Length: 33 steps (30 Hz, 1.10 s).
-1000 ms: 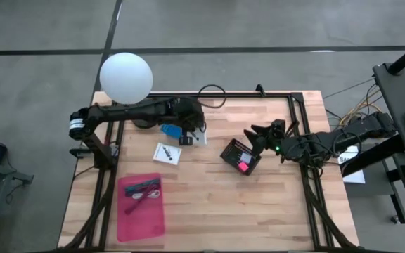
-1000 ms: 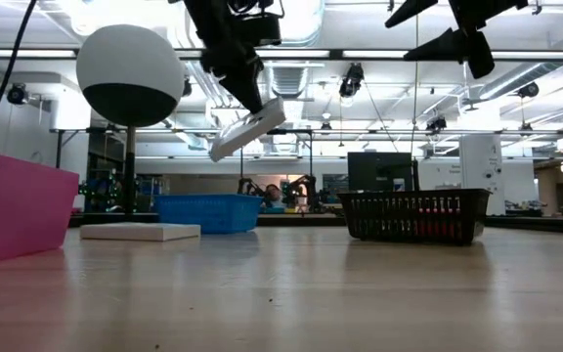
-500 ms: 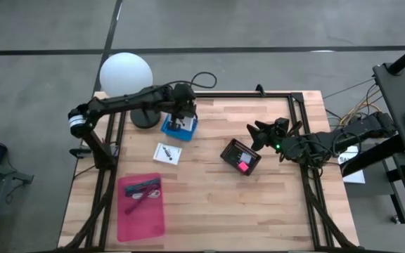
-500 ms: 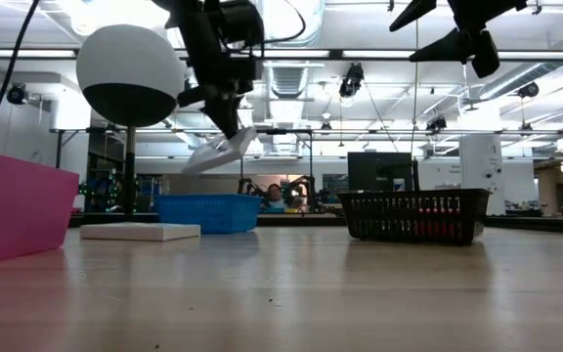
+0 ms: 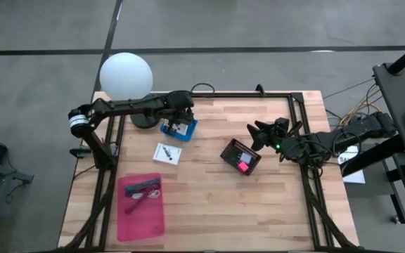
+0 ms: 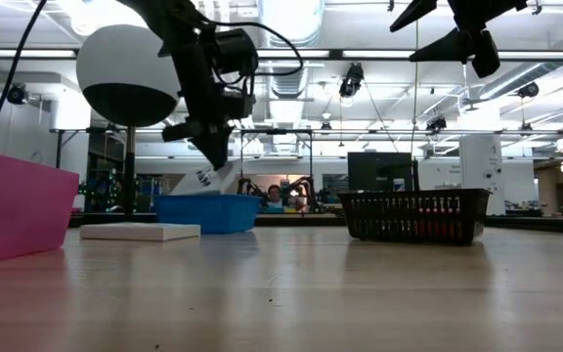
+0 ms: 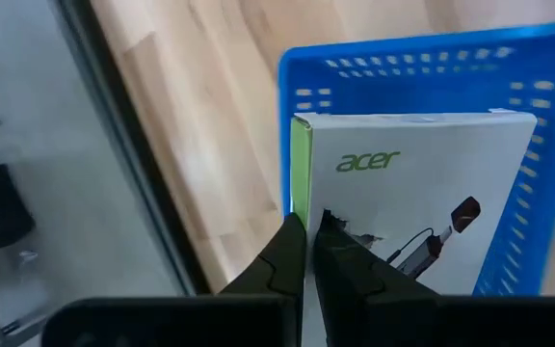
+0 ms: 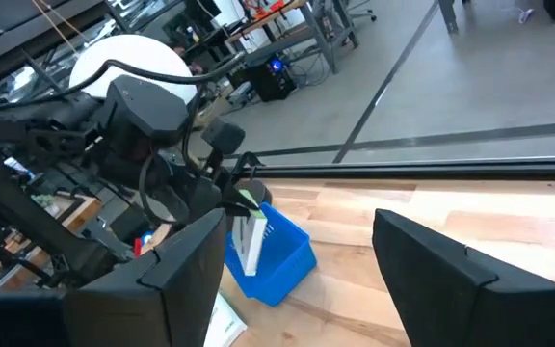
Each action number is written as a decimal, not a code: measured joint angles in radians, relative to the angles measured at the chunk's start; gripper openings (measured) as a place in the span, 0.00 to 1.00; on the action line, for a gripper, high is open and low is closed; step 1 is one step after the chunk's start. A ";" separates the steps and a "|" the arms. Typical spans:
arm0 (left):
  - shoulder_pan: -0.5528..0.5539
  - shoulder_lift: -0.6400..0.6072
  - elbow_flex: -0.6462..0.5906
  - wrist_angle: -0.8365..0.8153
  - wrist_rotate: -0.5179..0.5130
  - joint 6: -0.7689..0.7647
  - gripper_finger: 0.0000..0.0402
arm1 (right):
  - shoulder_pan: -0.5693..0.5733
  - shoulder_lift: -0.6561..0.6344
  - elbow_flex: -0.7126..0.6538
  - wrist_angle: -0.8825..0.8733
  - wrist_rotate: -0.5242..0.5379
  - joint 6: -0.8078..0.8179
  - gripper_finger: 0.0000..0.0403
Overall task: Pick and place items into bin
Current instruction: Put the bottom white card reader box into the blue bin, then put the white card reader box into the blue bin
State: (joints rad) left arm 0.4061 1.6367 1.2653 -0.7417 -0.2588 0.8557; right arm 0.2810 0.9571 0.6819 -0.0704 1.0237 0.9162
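Observation:
My left gripper is shut on a white box with green edge and "acer" print, over the blue bin at the table's far left. In the low view the box hangs tilted, its lower end at the bin's rim. My right gripper stands open in the air above the black basket, touching nothing. A flat white card with black marks lies on the table. The pink tray holds pens. My left gripper pinches the box's edge beside its green side between its two fingers, slanting down from above. The box hangs tilted below the fingers, its lower end down inside the blue bin's walls. Whether it touches the bin's floor I cannot tell.
A white globe lamp stands at the far left corner, close to the left arm. The black basket holds a pink item. The pink tray sits near the left front. Bare wood lies in the middle and front right of the table.
My left gripper has carried the white box down and toward the table's left edge, from beside the blue bin to over it, rolling its wrist. The box has tipped steeper and its lower end has sunk to the bin's rim.

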 joint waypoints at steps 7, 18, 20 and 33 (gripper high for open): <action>0.000 0.000 -0.033 0.027 -0.007 0.000 0.00 | 0.000 0.000 0.000 0.000 0.000 -0.003 0.61; 0.000 0.026 -0.033 0.028 0.003 -0.004 0.07 | 0.000 0.000 0.000 -0.001 -0.001 -0.003 0.61; 0.000 0.039 -0.033 0.026 0.003 -0.004 0.10 | 0.000 0.000 0.000 -0.001 -0.001 -0.003 0.61; -0.001 0.046 -0.008 0.018 -0.006 -0.014 0.34 | 0.000 0.000 0.000 -0.001 -0.002 -0.008 0.59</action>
State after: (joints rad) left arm 0.4051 1.6828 1.2571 -0.7235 -0.2646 0.8417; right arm 0.2810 0.9572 0.6815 -0.0715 1.0218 0.9079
